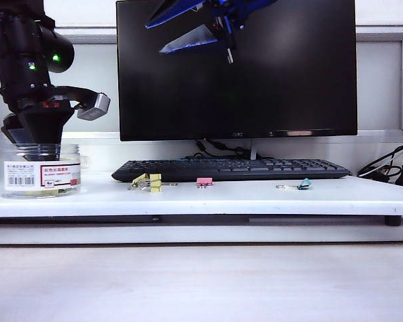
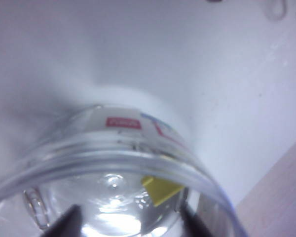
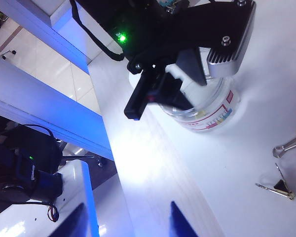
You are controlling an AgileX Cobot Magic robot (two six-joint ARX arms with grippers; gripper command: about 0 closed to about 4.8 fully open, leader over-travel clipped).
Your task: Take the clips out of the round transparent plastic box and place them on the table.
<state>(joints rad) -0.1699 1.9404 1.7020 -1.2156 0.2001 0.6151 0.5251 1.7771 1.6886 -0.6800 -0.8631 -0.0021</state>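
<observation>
Clear plastic is being entered from above: the left gripper (image 2: 123,224) is being held inside the mouth of the round transparent plastic box (image 1: 40,171), which is standing at the left end of the table (image 1: 255,198). Its jaws are being kept apart, with nothing between them. One yellow clip (image 2: 160,190) is being seen inside the box, close against the wall; several more clips (image 1: 148,182) are lying on the table before the keyboard (image 1: 232,169). The right gripper (image 3: 126,219) is being held spread and empty, above the table's front edge. If the fingers are closed off-centre, the light box is likely to be nudged or tipped, or the clip pushed aside and missed.
</observation>
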